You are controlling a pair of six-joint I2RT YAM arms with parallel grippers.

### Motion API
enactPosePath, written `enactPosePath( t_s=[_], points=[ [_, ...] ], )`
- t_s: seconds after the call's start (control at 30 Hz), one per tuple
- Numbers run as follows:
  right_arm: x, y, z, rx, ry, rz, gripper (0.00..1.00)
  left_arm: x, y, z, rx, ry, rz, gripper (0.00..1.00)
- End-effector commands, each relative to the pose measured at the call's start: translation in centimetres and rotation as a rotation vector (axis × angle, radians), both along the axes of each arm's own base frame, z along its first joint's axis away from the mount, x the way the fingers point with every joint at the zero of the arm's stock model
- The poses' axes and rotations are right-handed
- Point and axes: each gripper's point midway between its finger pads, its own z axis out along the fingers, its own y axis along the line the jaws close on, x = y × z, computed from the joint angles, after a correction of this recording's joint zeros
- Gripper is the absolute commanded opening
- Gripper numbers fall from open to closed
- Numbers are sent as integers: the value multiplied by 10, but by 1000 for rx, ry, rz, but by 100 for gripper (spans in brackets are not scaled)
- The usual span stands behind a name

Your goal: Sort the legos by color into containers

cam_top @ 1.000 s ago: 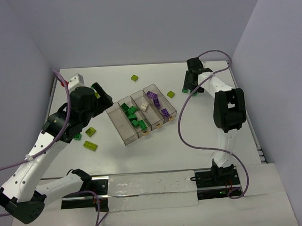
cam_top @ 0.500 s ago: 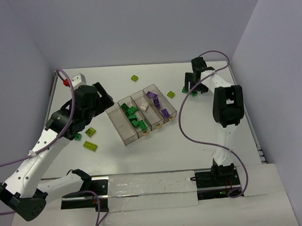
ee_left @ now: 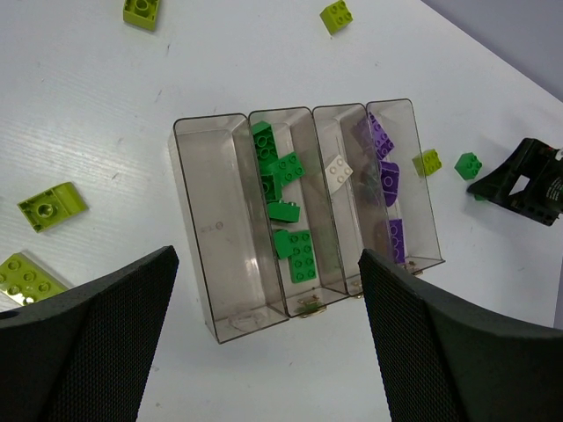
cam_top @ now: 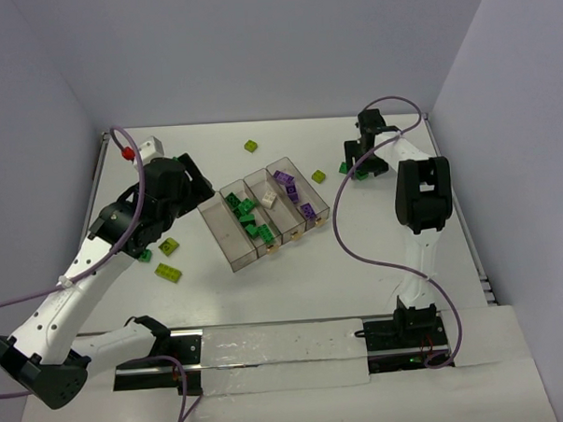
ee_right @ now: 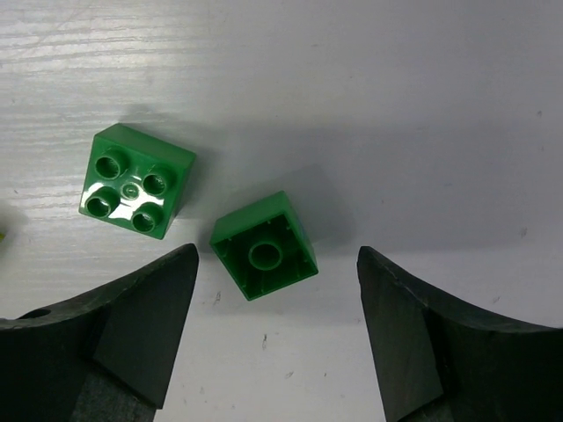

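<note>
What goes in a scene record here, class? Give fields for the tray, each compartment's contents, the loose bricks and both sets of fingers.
container: clear tray, four compartments in a row
compartments, left to right in left wrist view: empty; dark green bricks; white brick; purple bricks
loose on table: yellow-green bricks; studs-up green brick
left fingers: open, above the tray, holding nothing
right fingers: open, either side of upturned green brick, not touching it

In the left wrist view a yellow-green brick [ee_left: 21,274] is cut by the left edge.
</note>
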Motion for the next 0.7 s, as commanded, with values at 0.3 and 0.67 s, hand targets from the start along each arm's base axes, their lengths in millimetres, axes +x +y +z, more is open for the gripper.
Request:
enactPosePath(
  t_s=[0.3,0.67],
  points=[
    [25,-2,9,3,-56,16,41,6,-3,17,-19,-32,-6,92],
    [-1,12,90,121,-237,-105,16,6,-4,14,-27,-33,-6,92]
  ],
)
